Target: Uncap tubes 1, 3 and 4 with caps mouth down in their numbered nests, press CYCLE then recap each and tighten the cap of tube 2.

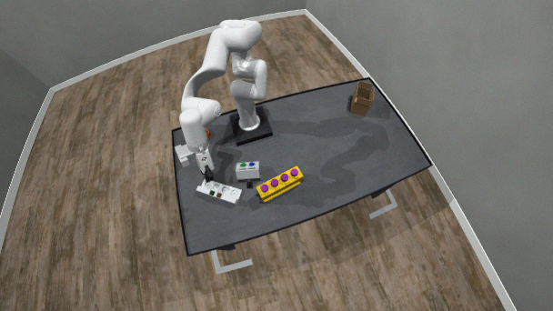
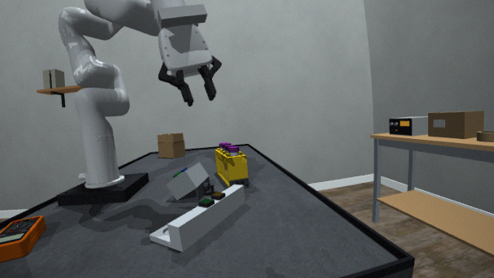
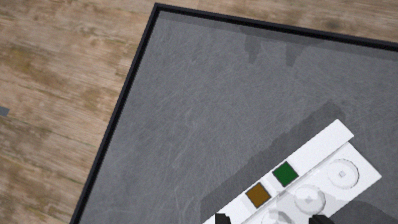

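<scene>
The yellow decapping station (image 1: 279, 183) stands near the table's middle, and all of its tubes carry purple caps (image 1: 285, 177); it also shows in the exterior view (image 2: 231, 166). The white cap tray (image 1: 218, 191) lies to its left, with a green lamp (image 3: 285, 173) and an amber lamp (image 3: 258, 195). The cap nests (image 3: 342, 174) I can see in the wrist view hold nothing. The grey key housing (image 1: 247, 170) carries a green and a blue key. My gripper (image 2: 199, 91) hangs well above the cap tray, open and empty; only its fingertips show in the wrist view.
An orange multimeter (image 2: 18, 236) lies near the table's left corner. A cardboard box (image 1: 362, 98) stands at the far corner. A small black object (image 1: 249, 185) lies between housing and station. The table's raised black edge (image 3: 117, 115) runs close by. A side bench (image 2: 439, 142) stands off the table.
</scene>
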`<action>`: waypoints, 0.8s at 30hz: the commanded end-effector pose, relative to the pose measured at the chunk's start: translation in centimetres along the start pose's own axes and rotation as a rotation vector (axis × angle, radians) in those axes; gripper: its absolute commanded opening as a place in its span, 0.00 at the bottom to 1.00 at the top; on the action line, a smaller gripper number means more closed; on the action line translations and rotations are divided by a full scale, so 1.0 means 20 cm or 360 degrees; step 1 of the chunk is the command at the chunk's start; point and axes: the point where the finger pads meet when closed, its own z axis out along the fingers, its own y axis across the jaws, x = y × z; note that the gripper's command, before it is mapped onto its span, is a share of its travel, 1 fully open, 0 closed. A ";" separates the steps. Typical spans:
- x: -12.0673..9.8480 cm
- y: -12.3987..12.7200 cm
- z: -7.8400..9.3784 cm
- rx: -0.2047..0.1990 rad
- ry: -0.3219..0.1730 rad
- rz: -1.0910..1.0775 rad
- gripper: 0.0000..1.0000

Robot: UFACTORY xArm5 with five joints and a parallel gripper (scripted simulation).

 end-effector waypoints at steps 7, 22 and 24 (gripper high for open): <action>-0.17 -0.09 0.10 -0.0089 -0.0158 0.0066 0.46; -0.42 -0.16 0.23 -0.0172 -0.0247 0.0107 0.46; -0.47 -0.17 0.24 -0.0252 -0.0309 0.0138 0.46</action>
